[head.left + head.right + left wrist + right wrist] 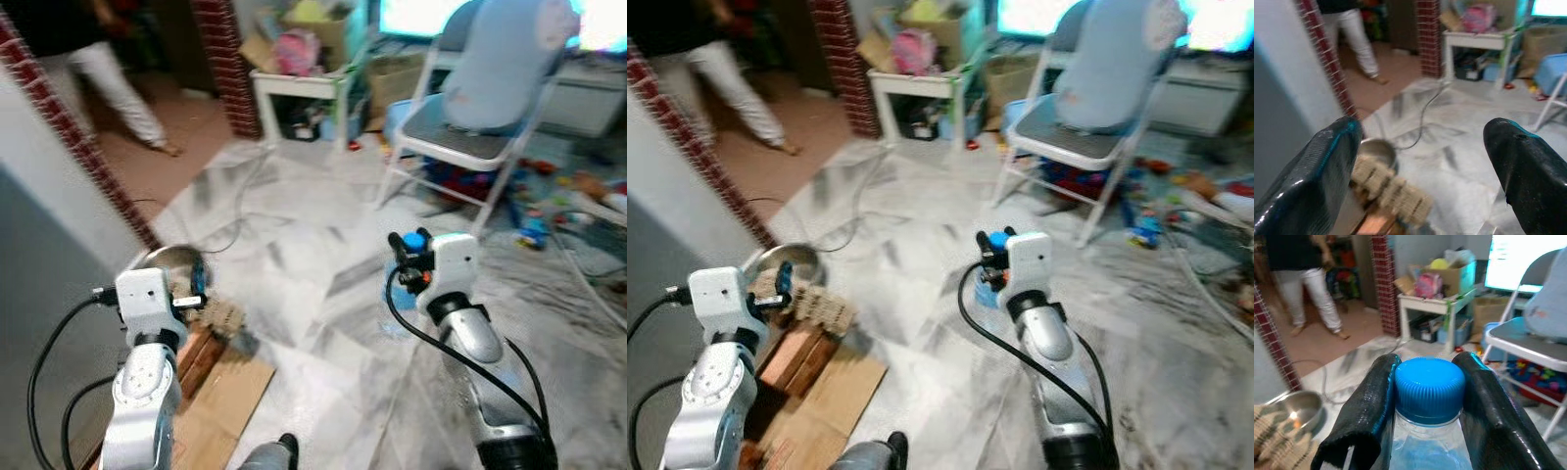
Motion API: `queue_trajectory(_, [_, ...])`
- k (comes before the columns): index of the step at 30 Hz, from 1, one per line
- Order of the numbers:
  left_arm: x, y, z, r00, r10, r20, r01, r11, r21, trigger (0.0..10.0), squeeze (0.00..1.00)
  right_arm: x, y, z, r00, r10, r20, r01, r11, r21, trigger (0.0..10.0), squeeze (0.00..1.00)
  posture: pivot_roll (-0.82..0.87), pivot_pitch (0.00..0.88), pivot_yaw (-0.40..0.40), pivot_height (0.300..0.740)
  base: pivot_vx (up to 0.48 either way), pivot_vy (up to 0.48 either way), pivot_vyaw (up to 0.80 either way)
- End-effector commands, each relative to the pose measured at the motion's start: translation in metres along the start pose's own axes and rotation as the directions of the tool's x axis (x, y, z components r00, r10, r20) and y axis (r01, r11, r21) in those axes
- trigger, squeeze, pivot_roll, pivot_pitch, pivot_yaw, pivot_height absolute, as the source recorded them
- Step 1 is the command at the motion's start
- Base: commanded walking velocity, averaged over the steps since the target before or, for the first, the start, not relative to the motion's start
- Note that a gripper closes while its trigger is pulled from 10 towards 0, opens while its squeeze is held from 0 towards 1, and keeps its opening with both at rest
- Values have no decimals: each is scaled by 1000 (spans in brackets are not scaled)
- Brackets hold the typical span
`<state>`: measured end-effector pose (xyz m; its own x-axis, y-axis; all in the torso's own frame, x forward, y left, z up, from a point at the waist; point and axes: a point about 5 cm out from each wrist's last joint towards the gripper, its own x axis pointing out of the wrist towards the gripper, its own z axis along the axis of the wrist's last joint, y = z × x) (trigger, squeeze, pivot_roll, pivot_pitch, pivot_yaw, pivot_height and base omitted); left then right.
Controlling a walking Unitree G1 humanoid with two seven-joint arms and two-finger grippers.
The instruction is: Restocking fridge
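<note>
A clear bottle with a blue cap [1429, 389] is clamped by the right tool [1427, 416], one black finger on each side of the neck just below the cap; in the head views it is seen held up in front of the robot, above the floor. The left tool [1422, 169] is spread wide and carries nothing. No fridge can be made out, so the step in hand is judged to be carrying the bottle there. The grip should be kept firm and the bottle upright, since a hold so near the cap could let the body swing while the robot walks.

The floor [294, 245] is pale marble, with a cable [235, 211] trailing across it, which should be stepped round. A steel bowl [789, 262], an egg tray [808, 304] and flattened cardboard [230, 392] lie near the left arm, though blur makes these uncertain. A folding chair [470, 117], a white worktop [299, 86] piled with boxes, scattered toys and a walking person [108, 69] are seen beyond.
</note>
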<state>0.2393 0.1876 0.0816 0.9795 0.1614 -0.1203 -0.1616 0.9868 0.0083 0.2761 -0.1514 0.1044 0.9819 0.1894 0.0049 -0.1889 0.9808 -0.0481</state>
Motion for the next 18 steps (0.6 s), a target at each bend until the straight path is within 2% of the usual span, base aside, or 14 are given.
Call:
queue_trajectory(1, [-2,1,1,1000,2,-8,-2,1000,-5,10000,0,-1,-1,4,1000,-1,21,1,1000,-4,10000,0,1,85,66,740,0,0,800])
queue_trajectory(18, [-7,-5,-2,1000,28,-11,-28,999,-37,10000,0,8,2,8,999,46,18,-46,999,-17,10000,0,35,85,-7,740,0,0,800])
